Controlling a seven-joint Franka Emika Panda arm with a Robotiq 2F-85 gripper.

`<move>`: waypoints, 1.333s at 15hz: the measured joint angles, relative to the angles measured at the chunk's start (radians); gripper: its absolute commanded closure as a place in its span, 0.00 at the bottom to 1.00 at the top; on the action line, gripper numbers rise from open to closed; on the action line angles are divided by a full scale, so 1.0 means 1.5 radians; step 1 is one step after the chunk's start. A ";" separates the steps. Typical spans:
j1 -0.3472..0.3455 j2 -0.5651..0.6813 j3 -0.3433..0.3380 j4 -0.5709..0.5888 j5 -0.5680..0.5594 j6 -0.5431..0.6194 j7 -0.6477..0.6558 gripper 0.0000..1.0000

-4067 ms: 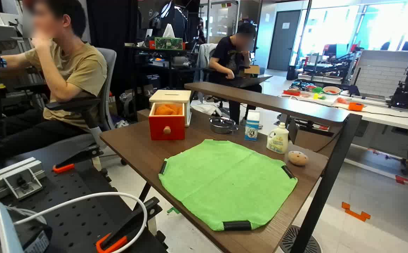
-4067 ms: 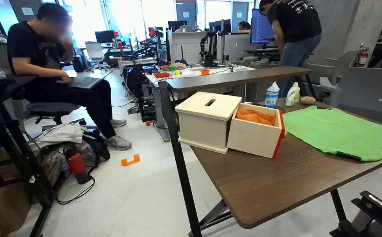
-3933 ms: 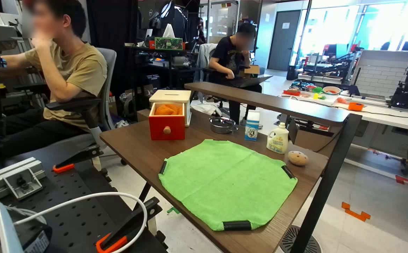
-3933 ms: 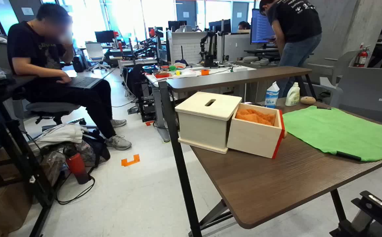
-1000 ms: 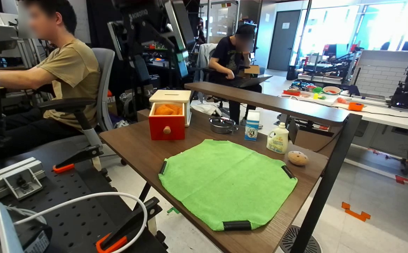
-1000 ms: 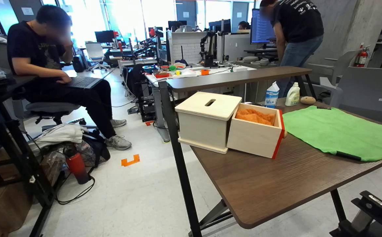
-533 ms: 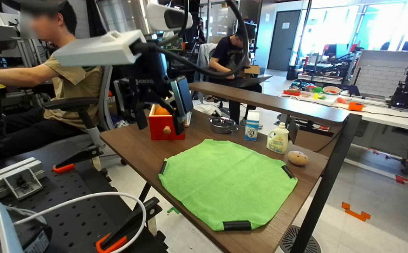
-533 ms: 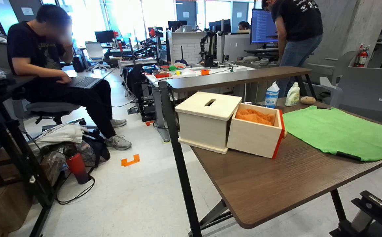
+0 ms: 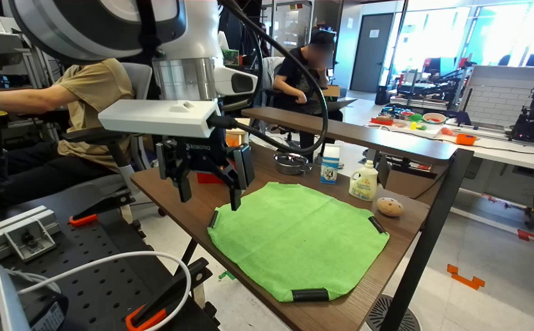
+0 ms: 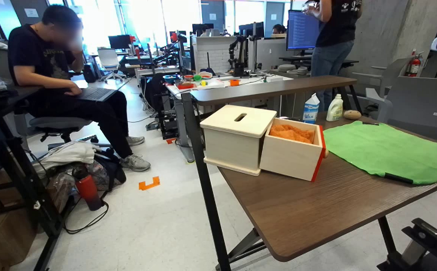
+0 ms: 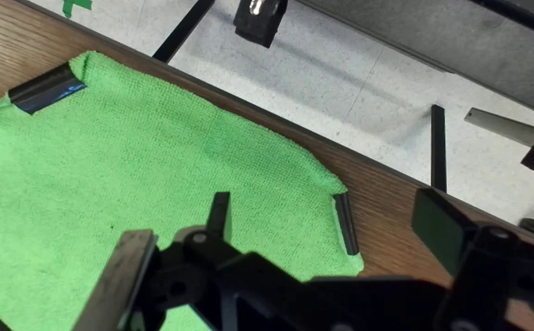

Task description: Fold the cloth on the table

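The bright green cloth lies spread flat on the dark brown table, with black tabs at its edges. It also shows in an exterior view and in the wrist view. My gripper points down, open and empty, above the cloth's edge on the side of the red-fronted box. In the wrist view my gripper has its fingers wide apart, and a black tab shows in the gap between them, lower down. The gripper is apart from the cloth. Part of it shows at an exterior view's right edge.
A wooden box with a pulled-out red-fronted drawer holding orange fabric stands on the table. A metal pot, milk carton, cream bottle and speckled oval object line the shelf side. A raised shelf runs along there.
The arm has come into view from above and moved down, bringing the open gripper from above the box to above the cloth's edge. The cloth has not moved.
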 measured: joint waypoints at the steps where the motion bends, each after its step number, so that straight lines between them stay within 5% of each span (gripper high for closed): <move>1: 0.000 0.015 0.002 0.010 0.000 0.000 -0.005 0.00; 13: 0.037 0.157 0.014 0.113 -0.025 0.000 -0.009 0.00; 14: 0.041 0.165 0.014 0.120 -0.027 0.000 -0.008 0.06; 16: 0.049 0.180 0.013 0.134 -0.028 0.000 -0.008 0.35; 20: 0.061 0.199 0.014 0.152 -0.028 -0.001 -0.007 0.64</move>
